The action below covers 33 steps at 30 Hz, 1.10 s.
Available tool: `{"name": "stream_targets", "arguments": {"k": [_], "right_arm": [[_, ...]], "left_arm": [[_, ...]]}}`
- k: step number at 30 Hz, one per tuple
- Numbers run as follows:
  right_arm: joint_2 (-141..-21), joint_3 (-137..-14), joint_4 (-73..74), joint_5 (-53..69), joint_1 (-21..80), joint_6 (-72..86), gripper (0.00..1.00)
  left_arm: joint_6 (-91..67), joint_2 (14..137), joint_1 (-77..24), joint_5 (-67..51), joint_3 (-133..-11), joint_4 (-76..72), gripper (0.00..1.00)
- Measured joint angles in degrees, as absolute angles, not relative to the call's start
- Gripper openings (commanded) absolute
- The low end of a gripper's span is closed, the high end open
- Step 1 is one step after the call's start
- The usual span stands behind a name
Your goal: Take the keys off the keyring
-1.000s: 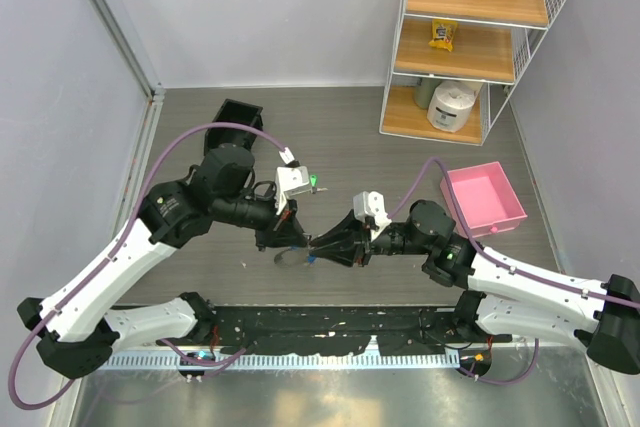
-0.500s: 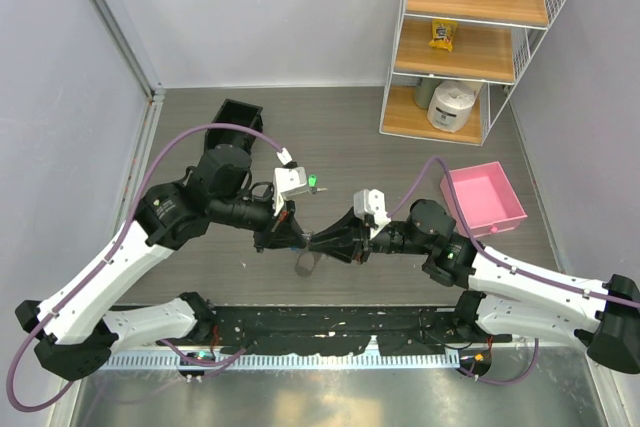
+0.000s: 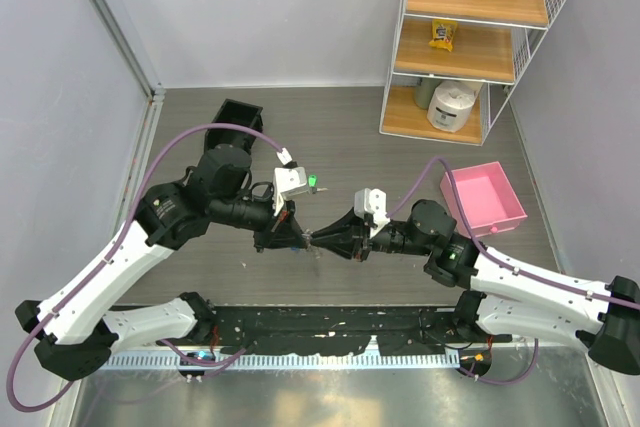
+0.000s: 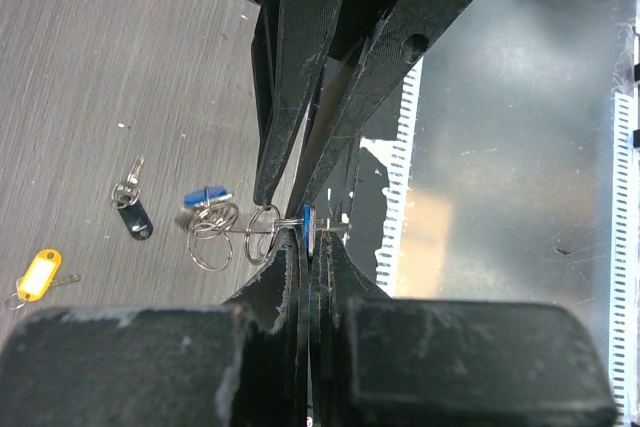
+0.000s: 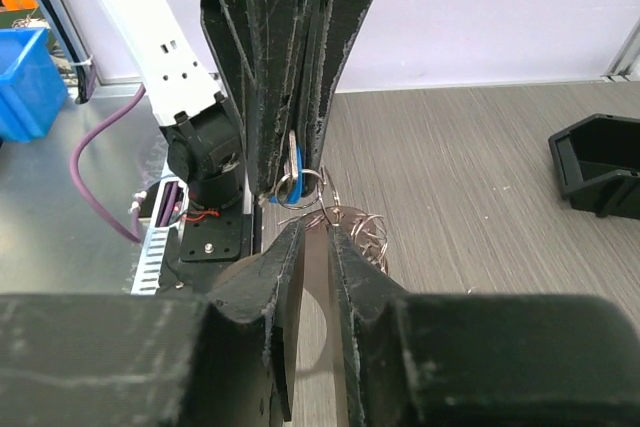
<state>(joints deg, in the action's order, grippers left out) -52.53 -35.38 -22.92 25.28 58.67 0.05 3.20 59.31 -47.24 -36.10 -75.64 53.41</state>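
My two grippers meet tip to tip above the floor near the front edge. My left gripper (image 3: 298, 238) (image 4: 308, 233) is shut on the blue-headed key (image 4: 307, 219), which also shows in the right wrist view (image 5: 291, 185). My right gripper (image 3: 319, 241) (image 5: 317, 230) is nearly closed on a thin silvery part of the keyring (image 5: 350, 222). The keyring's wire loops (image 4: 215, 240) hang between the tips, with a second blue piece (image 4: 207, 197) among them. A black-tagged key (image 4: 133, 217) and a yellow-tagged key (image 4: 38, 274) lie loose on the floor.
A pink tray (image 3: 487, 197) stands to the right. A black bin (image 3: 237, 115) sits behind the left arm. A wire shelf (image 3: 470, 42) with jars stands at the back right. The arm bases and a toothed metal rail (image 3: 300, 357) line the near edge.
The ring part that hung below the two tips has swung right and still hangs below them. Both arms stay almost in place.
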Motion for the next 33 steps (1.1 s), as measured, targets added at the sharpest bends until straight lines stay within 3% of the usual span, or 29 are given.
{"name": "stream_targets", "arguments": {"k": [7, 20, 33], "right_arm": [[-52.34, -35.46, -22.04, 23.55, 58.67, -0.69, 0.18], [-51.96, -35.46, -21.37, 22.57, 58.67, -1.41, 0.27], [-50.61, -35.46, -21.52, 25.58, 58.7, -1.39, 0.26]], "left_arm": [[3.2, 59.33, -47.24, -36.07, -75.72, 53.49, 0.0], [3.16, 59.33, -47.24, -36.21, -76.29, 53.52, 0.0], [2.94, 59.46, -47.24, -36.29, -76.71, 53.58, 0.0]]}}
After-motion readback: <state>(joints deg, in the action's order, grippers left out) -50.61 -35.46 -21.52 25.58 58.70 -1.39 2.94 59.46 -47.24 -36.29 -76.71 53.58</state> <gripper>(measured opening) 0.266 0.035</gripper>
